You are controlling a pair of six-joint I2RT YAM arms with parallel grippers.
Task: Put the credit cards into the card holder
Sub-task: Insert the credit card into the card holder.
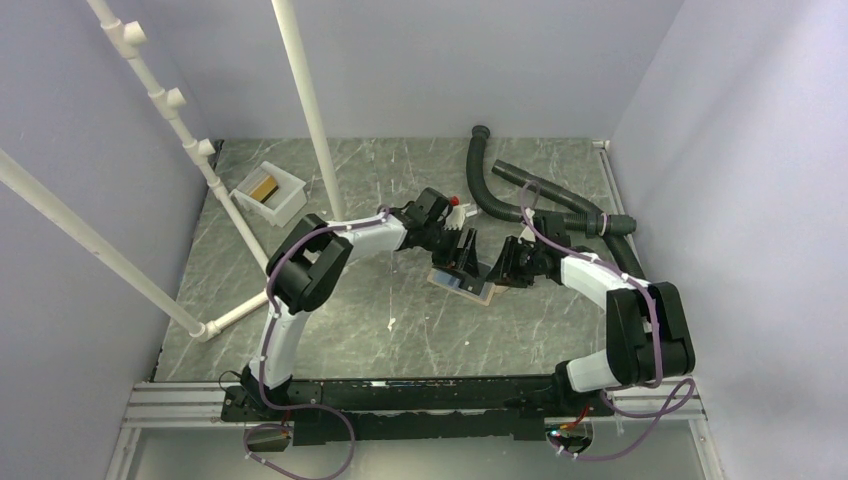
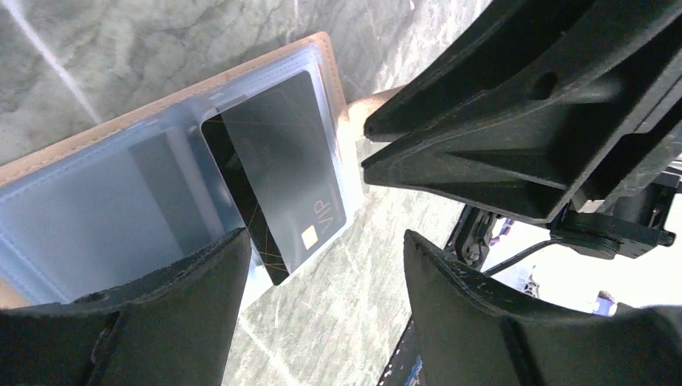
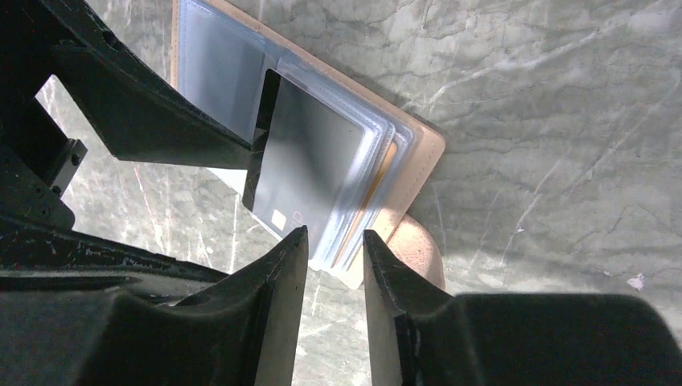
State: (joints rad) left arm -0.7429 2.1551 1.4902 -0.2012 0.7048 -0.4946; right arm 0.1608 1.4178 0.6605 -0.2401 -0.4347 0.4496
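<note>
Left wrist: card (image 2: 281, 177) overhangs holder (image 2: 80, 217) edge; L jaws wide, R jaws narrow, empty

light: even, fairly bright | shadows: soft | glare: white blown patch, left wrist view | blur: slight

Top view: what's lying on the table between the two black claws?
The open tan-brown folding card holder, a black plastic card poking out of it; shown in top and wrist views.

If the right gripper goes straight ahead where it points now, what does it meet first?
Most likely the near edge of the open card holder, just beside the dark card; depth is unclear.
</note>
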